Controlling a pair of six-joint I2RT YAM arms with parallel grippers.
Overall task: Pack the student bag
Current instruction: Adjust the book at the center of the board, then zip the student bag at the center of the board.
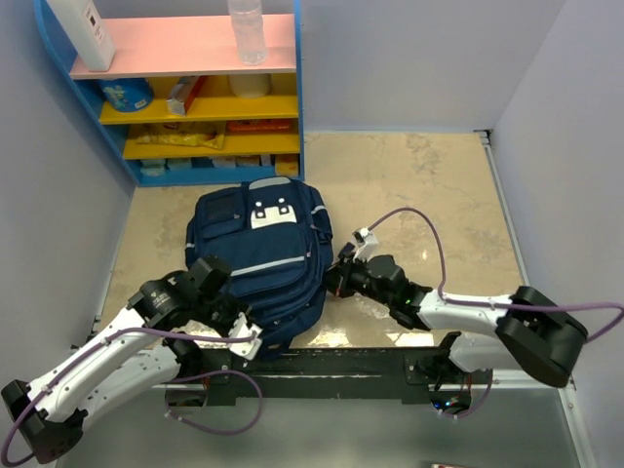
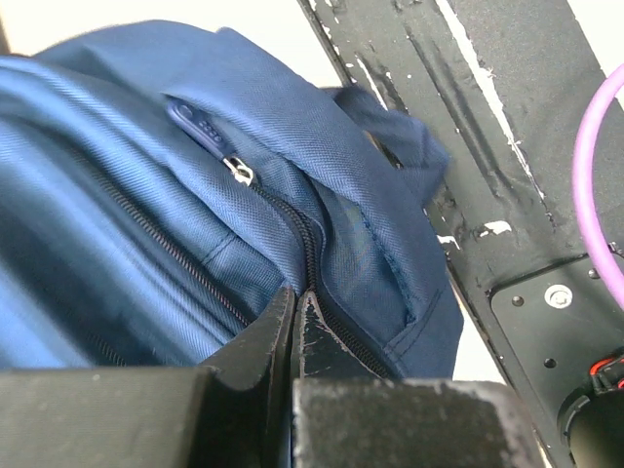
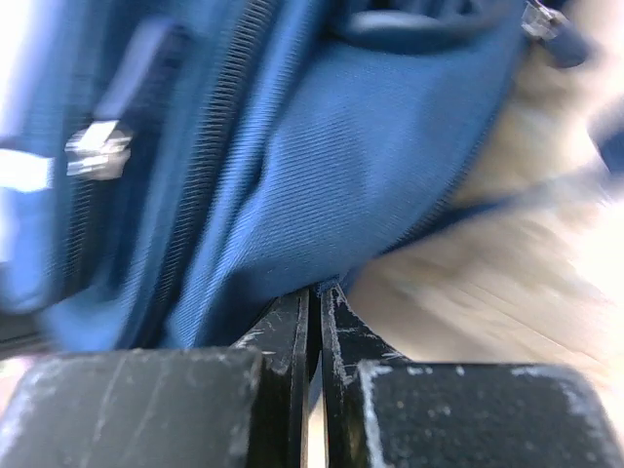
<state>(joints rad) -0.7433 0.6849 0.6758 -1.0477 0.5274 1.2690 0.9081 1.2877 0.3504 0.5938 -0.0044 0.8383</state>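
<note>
Could lose or skew the student bag (image 1: 261, 255), flat on the tabletop (image 1: 419, 185), on any uneven pull, with just a thin fold of its right edge nipped in the right hand (image 3: 314, 291) and the left hand (image 2: 295, 292) clenched shut at its zip (image 2: 292, 219).

Bag (image 1: 258, 263): navy woven cloth with a fine twill rib, matt with a faint sheen; the trim stripes are pale grey. Zip puller (image 2: 241, 172): bright metal; zip teeth dark and matt. Tabletop (image 1: 419, 175): beige, marbled, smooth, low gloss. Rail (image 2: 468, 97): black paint, chipped to white in flecks. Cable (image 2: 585, 171): purple, glossy sheath. Left gripper (image 2: 294, 297) and right gripper (image 3: 314, 292): jaws black, matt, scuffed pale along the edges.
</note>
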